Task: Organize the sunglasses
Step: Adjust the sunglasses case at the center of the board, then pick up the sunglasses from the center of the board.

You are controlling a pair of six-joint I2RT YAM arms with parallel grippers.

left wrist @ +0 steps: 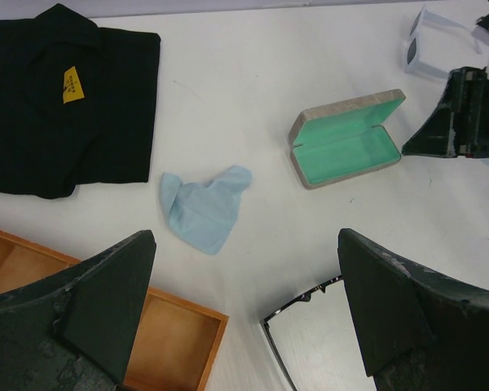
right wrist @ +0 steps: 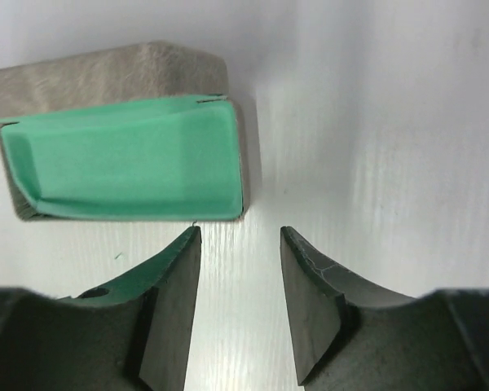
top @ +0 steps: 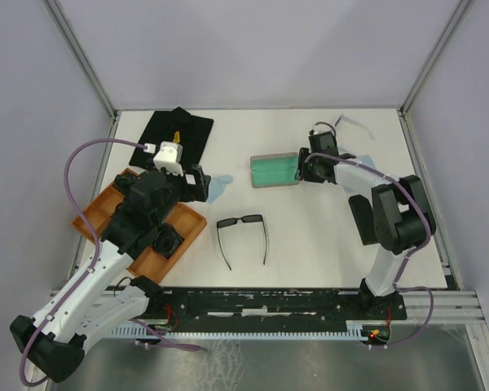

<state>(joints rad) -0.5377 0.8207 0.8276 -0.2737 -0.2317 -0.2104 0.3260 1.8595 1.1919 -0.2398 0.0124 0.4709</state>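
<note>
right gripper [right wrist: 239,244]: jaws partly apart, nothing between them, tips just short of the right end of the open grey case [right wrist: 130,171] (green lining up, nothing in it). left gripper [left wrist: 246,252]: fingers spread wide, also empty, hovering over the table [top: 326,236].

Key geometry: the black sunglasses [top: 241,221] lie flat on the table, to the right of the left gripper and back toward the arm bases, temples unfolded. One hinge corner shows low between its fingers in the left wrist view. The front bar runs left-right, roughly parallel to the case's long axis, and the temples point toward the bases. From the right gripper they sit well off to its left and nearer the bases. I'd say the left arm is closer.

The pale-framed pair [left wrist: 434,47] sits just beyond the right gripper on its far side (can't tell if it's folded), so that one looks like the right arm's.

My read: the next grasp on the black pair should pinch across the front bar. Risk: with the temples open it probably won't seat in the case.
</note>
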